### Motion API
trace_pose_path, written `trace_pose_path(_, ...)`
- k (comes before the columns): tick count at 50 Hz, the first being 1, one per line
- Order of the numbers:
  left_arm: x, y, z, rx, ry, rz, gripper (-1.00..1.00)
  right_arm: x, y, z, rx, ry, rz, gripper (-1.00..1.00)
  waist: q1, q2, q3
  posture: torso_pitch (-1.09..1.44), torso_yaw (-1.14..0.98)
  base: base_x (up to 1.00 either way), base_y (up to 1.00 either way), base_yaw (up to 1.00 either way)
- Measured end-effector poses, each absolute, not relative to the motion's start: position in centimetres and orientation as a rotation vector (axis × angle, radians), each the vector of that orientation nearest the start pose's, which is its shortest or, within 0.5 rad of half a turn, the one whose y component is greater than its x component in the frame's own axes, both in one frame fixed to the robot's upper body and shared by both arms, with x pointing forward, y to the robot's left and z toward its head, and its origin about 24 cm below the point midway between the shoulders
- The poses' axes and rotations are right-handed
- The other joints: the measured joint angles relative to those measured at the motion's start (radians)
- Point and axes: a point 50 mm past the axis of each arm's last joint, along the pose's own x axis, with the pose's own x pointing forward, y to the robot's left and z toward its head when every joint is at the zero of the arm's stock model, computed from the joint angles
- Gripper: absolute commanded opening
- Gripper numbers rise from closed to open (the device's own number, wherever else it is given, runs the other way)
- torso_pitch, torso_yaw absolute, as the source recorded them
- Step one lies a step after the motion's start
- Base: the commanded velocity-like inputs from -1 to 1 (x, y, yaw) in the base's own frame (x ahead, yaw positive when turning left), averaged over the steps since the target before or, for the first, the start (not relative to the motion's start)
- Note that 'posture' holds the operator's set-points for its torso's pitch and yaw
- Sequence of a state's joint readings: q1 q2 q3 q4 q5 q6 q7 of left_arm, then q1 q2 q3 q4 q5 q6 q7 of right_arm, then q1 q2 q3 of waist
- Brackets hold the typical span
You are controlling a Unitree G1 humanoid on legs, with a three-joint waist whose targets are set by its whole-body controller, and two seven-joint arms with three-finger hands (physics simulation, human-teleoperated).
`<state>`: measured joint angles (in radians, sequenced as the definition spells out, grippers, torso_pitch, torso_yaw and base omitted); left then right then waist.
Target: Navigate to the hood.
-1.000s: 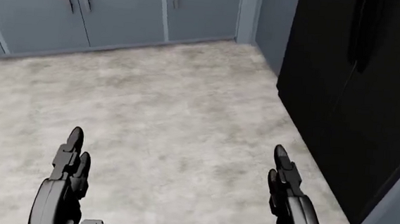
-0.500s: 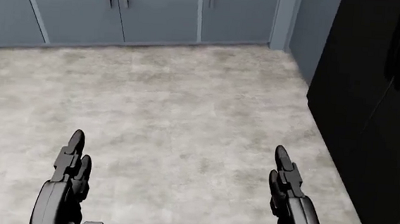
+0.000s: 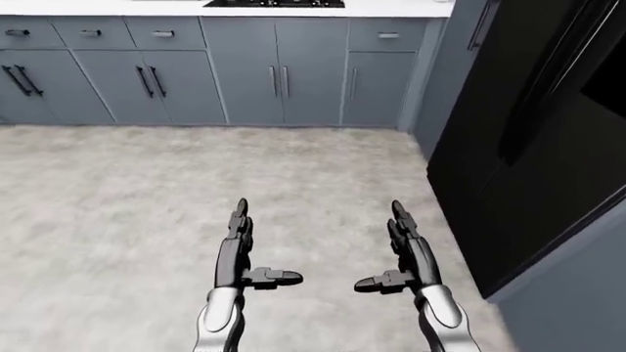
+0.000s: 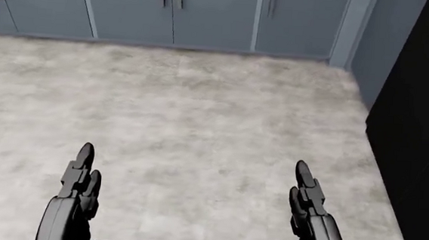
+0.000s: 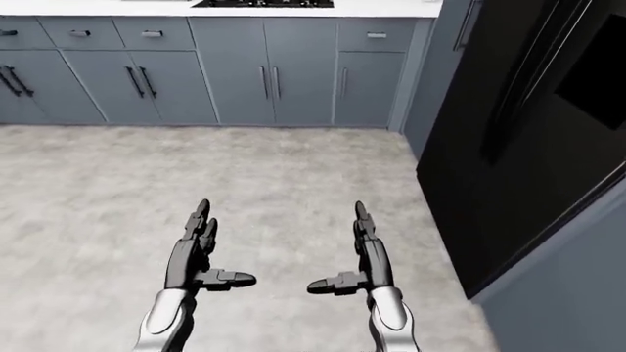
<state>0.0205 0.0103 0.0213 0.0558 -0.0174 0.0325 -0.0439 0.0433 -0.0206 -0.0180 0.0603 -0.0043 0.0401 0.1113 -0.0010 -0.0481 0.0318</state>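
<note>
The hood does not show in any view. A black cooktop (image 3: 274,3) lies in the white counter (image 3: 391,9) at the top edge of the left-eye view. My left hand (image 3: 241,242) and my right hand (image 3: 403,246) are held out low over the floor, fingers straight, both open and empty. In the head view the left hand (image 4: 79,184) and right hand (image 4: 307,203) sit at the bottom.
Grey base cabinets (image 3: 244,70) with drawers and dark handles run along the top of the views. A tall black fridge (image 3: 533,132) stands at the right, with a grey panel (image 3: 577,293) beside it. Pale mottled floor (image 4: 200,113) stretches between me and the cabinets.
The whole picture has shifted right: the camera has turned left. The cabinets now stand square across the top and the fridge has slid toward the right edge. My hands keep their pose.
</note>
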Motion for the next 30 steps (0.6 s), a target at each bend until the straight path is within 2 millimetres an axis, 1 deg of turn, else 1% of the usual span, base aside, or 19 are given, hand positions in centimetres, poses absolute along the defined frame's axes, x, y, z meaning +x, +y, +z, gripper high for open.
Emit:
trace_pose_path(2, 24.9, 15.7, 2.1, -0.009, 0.105, -0.011, 1.0, 24.3, -15.4, 1.5, -0.013, 0.134, 0.086, 1.0, 0.003, 0.019, 0.002, 0.0, 0.0, 0.0, 0.0, 0.13)
trace_pose_path(5, 25.0, 16.1, 2.6, -0.004, 0.079, 0.006, 1.0, 24.6, -15.0, 2.4, -0.001, 0.091, 0.102, 1.0, -0.012, 0.051, 0.009, 0.0, 0.0, 0.0, 0.0, 0.0)
trace_pose_path(6, 25.0, 16.0, 2.8, -0.005, 0.072, 0.005, 1.0, 24.7, -15.1, 2.5, -0.001, 0.082, 0.101, 1.0, -0.018, 0.063, 0.008, 0.0, 0.0, 0.0, 0.0, 0.0)
trace_pose_path(7, 25.1, 15.9, 2.9, -0.005, 0.067, 0.002, 1.0, 24.7, -15.2, 2.6, -0.002, 0.077, 0.098, 1.0, -0.022, 0.081, 0.003, 0.0, 0.0, 0.0, 0.0, 0.0)
trace_pose_path(8, 25.1, 15.9, 2.9, -0.003, 0.064, -0.001, 1.0, 24.8, -15.2, 2.5, -0.001, 0.076, 0.094, 1.0, -0.026, 0.09, -0.004, 0.0, 0.0, 0.0, 0.0, 0.0)
trace_pose_path(10, 25.0, 16.1, 2.6, -0.001, 0.077, 0.004, 1.0, 24.7, -15.0, 2.0, 0.003, 0.101, 0.098, 1.0, -0.023, 0.072, 0.0, 0.0, 0.0, 0.0, 0.0, 0.0)
trace_pose_path(12, 24.9, 16.3, 2.3, -0.001, 0.095, 0.011, 1.0, 24.5, -14.9, 1.7, 0.002, 0.122, 0.101, 1.0, -0.018, 0.058, -0.005, 0.0, 0.0, 0.0, 0.0, 0.0)
trace_pose_path(14, 24.8, 16.3, 2.1, -0.002, 0.106, 0.015, 1.0, 24.5, -14.9, 1.7, -0.001, 0.126, 0.1, 1.0, -0.012, 0.05, -0.008, 0.0, 0.0, 0.0, 0.0, 0.0)
trace_pose_path(17, 24.8, 16.3, 2.0, -0.002, 0.111, 0.014, 1.0, 24.6, -15.0, 1.9, -0.005, 0.119, 0.093, 1.0, -0.003, 0.044, -0.013, 0.0, 0.0, 0.0, 0.07, 0.0)
trace_pose_path(21, 24.9, 16.2, 2.3, -0.002, 0.099, 0.01, 1.0, 24.7, -15.1, 2.0, -0.007, 0.112, 0.088, 1.0, 0.001, 0.045, -0.012, 0.0, 0.0, 0.0, 0.11, 0.0)
trace_pose_path(25, 25.0, 16.0, 2.7, -0.004, 0.076, 0.002, 1.0, 24.7, -15.3, 1.9, -0.009, 0.118, 0.079, 1.0, -0.004, 0.055, -0.011, 0.0, 0.0, 0.0, 0.12, 0.0)
trace_pose_path(28, 25.0, 15.8, 2.7, -0.005, 0.076, -0.005, 1.0, 24.7, -15.5, 1.8, -0.01, 0.125, 0.07, 1.0, -0.008, 0.063, -0.008, 0.0, 0.0, 0.0, 0.11, 0.0)
trace_pose_path(30, 25.0, 15.8, 2.5, -0.005, 0.082, -0.005, 1.0, 24.7, -15.5, 1.7, -0.009, 0.129, 0.066, 1.0, -0.008, 0.065, -0.006, 0.0, 0.0, 0.0, 0.12, 0.0)
